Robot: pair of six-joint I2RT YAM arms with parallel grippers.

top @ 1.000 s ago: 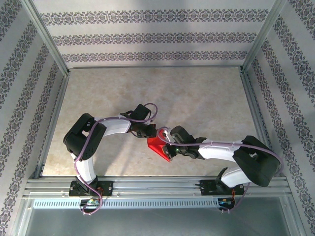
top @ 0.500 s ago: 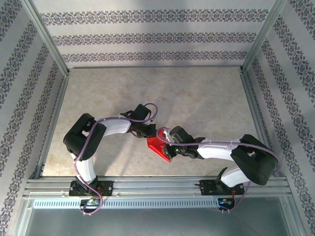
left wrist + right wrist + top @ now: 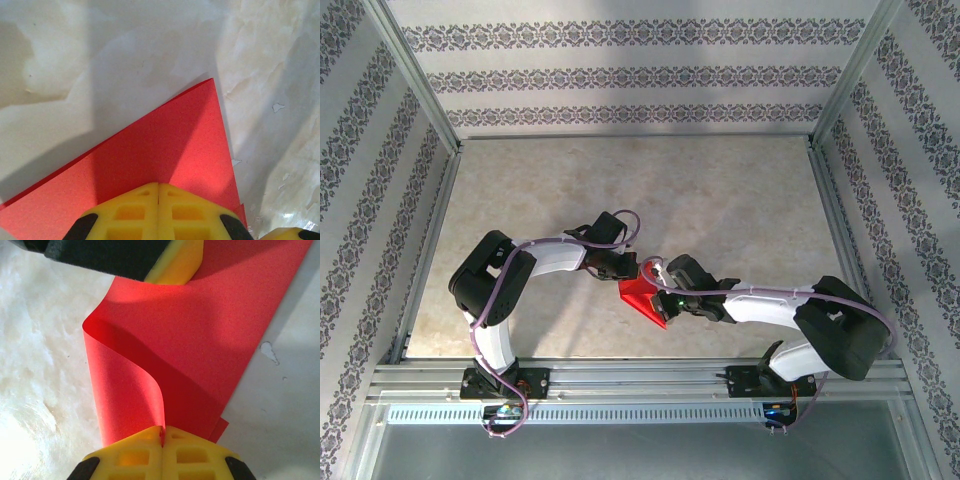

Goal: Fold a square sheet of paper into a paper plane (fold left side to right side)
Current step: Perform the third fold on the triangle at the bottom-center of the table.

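Where pinched, matte red paper (image 3: pixel 200 340) curled.

Looks like a robotics lab test cell to me, not anyone's home. The bench (image 3: pixel 720 190) has a marble-look top boxed in by an aluminium frame (image 3: pixel 417 75), and the walls (image 3: pixel 640 95) are flat panels covered in striped floral wallpaper. A left arm (image 3: pixel 555 256) and a right arm (image 3: pixel 770 301), both white and black, sit bolted on a metal rail (image 3: pixel 640 378) at the near edge, with purple cables (image 3: pixel 472 335) looped along them.

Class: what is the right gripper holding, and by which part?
The right gripper pinches the square sheet of paper by the edge of its curled-up layer.
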